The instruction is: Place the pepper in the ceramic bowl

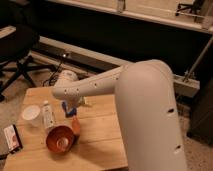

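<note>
The ceramic bowl (60,139), glossy red-orange with a paler bottom, sits on the wooden table (100,130) near its front left. The pepper (76,125), a small orange elongated thing, stands upright just beside the bowl's right rim. I cannot tell whether it is held or touches the table. My gripper (70,110) is right above the pepper, at the end of the white arm (95,87) that reaches in from the right. A blue object lies on the table below the gripper.
A clear bottle (48,115) and a white cup (31,113) stand left of the gripper, behind the bowl. A flat packet (12,138) lies at the table's left edge. An office chair (17,47) stands at the back left.
</note>
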Robot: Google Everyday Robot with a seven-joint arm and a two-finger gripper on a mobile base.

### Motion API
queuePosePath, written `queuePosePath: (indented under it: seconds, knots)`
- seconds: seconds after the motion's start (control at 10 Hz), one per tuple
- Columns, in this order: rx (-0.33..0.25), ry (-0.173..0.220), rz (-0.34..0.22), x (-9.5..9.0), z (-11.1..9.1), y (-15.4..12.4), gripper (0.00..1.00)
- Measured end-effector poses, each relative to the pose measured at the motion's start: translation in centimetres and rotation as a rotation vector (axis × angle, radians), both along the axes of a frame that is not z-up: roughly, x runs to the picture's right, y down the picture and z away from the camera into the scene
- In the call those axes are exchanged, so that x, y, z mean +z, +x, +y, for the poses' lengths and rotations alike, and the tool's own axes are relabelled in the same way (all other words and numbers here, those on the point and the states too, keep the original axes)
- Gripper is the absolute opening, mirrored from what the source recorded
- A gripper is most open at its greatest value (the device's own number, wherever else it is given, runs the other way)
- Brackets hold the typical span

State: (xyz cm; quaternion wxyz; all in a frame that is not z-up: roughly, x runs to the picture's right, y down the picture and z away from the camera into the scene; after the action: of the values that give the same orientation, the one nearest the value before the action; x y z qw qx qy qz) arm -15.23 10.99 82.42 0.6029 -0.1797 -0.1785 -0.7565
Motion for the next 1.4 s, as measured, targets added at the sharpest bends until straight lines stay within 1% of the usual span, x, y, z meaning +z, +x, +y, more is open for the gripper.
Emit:
queuePosePath:
  seconds: [0.2,0.3,0.4,0.5,0.6,0.8,0.9,1.0,1.1,1.2,1.3,1.4]
  knots:
    - [-0.003,-0.04,0.005,0.6,1.6,-0.2,0.8]
    - [-0.015,-0.07,-0.002,0.6,3.0,-0.8,0.8]
    - [-0.039,-0.101,-0.01,0.6,4.6,-1.4,0.8]
    - [-0.054,-0.118,-0.009,0.8,5.7,-1.6,0.8]
    - [-0.063,-0.127,-0.004,1.1,6.3,-1.6,0.8]
    - [-0.061,-0.127,0.01,2.0,6.5,-1.8,0.79]
    - [-0.05,-0.124,0.014,2.4,6.3,-2.0,0.74]
    - [-0.042,-0.124,0.016,2.6,6.2,-2.3,0.65]
    - [-0.034,-0.127,0.014,2.7,6.2,-2.7,0.53]
    - [-0.032,-0.129,0.013,2.7,6.2,-2.9,0.45]
    - [-0.035,-0.134,0.012,2.7,6.4,-3.2,0.35]
    - [-0.048,-0.139,0.014,2.6,6.5,-3.5,0.22]
